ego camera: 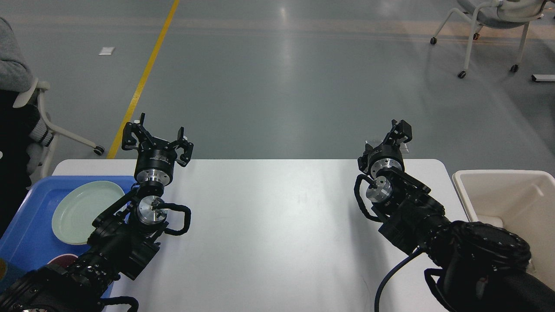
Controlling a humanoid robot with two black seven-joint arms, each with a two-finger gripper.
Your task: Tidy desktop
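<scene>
The tabletop (269,225) fills the middle of my view, white and smooth, wide, running from the blue tray (26,234) on my left to the beige bin (498,190) just off its right edge. It looks rigid and slick, so I judge anything set on it would slide easily; the top itself is not something I grip, only work across. What I can see of it between my arms carries nothing loose.

My left tool (157,138) hangs over the far left corner with its jaws spread wide and nothing between them. My right tool (401,130) sits above the far right edge, seen edge-on and dark, so I cannot tell its state.

A pale green plate (84,210) lies in the tray, likely breakable. Beyond is grey floor, a yellow line (143,78), and wheeled chairs (490,26).
</scene>
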